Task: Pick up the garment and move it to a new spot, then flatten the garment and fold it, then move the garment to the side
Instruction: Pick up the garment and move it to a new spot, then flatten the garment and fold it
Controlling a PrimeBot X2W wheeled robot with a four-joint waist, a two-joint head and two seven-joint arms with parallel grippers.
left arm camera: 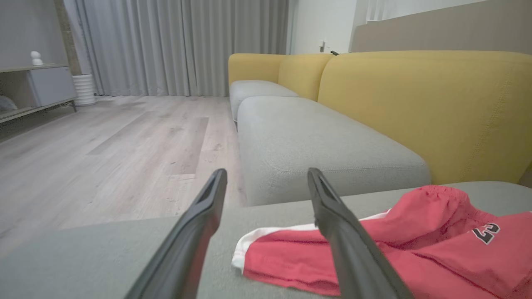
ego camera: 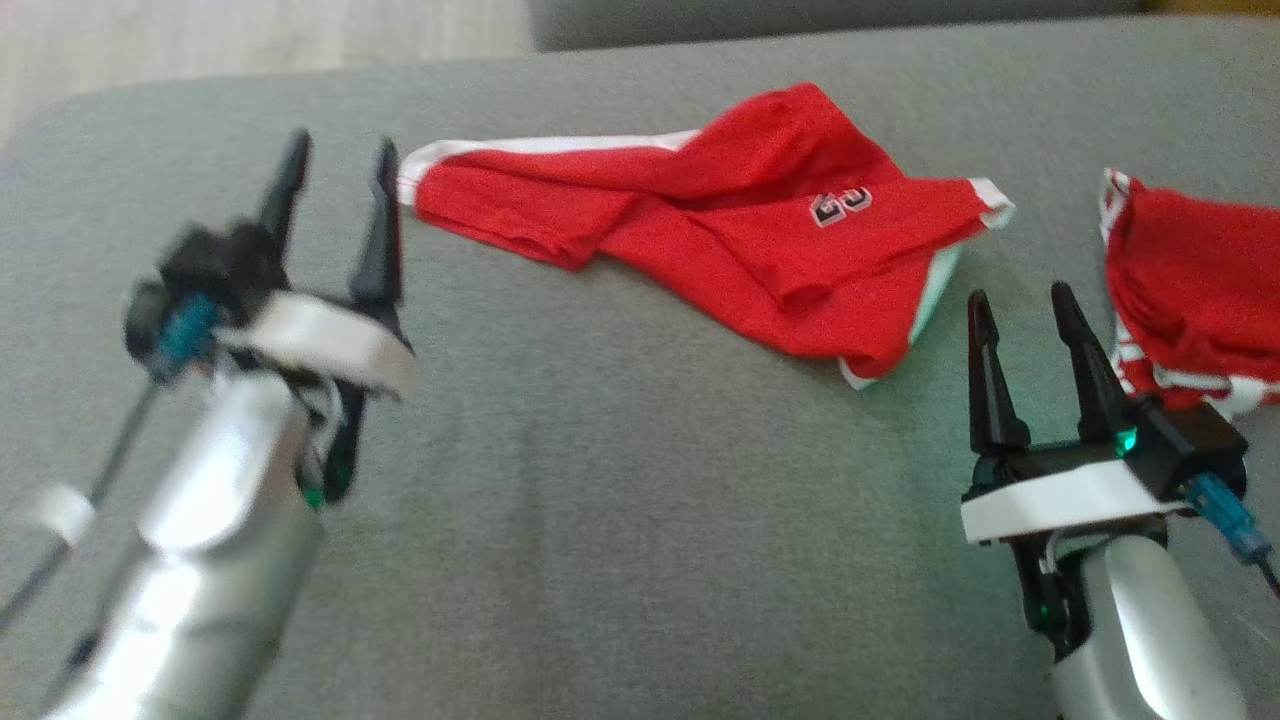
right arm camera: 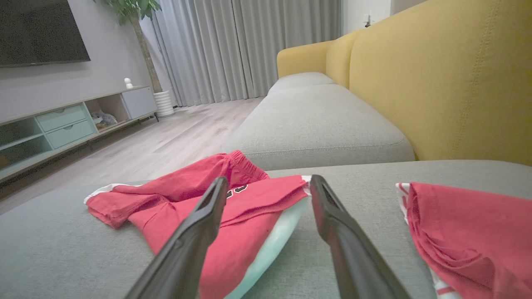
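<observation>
Grey sofa seat cushion (ego camera: 620, 520): carries every item listed. Yellow backrest (left arm camera: 415, 108) stands behind it, with a pale wood floor (left arm camera: 104, 145) and grey curtains (left arm camera: 178, 45) beyond.

Item 1, garment (ego camera: 720, 230): red shorts with white trim, lying crumpled at the middle of the cushion. One leg stretches towards my left side, and its white-edged end is nearest my left claw. A small number patch shows on the upper fold. In the right wrist view one of my own fingers is right beside that patch, and in the left wrist view a finger crosses the outstretched leg. The cloth's own folds hide its underside and inner layers.

Item 2, second red garment (ego camera: 1200, 290): red with white striped trim, at my right and apart from item 1. It is cut off by the right edge of the head view, so I cannot make out its full shape.

Item 3, left claw (ego camera: 343, 142): blurred in the head view. The fingers are spread wide with nothing between them, just beside the white-edged leg end. I cannot tell whether it touches the cloth.

Item 4, right claw (ego camera: 1019, 295): sharp in the head view. It is spread wide and empty, sitting between the two garments with its tips near the hem of item 1. It grips neither.
</observation>
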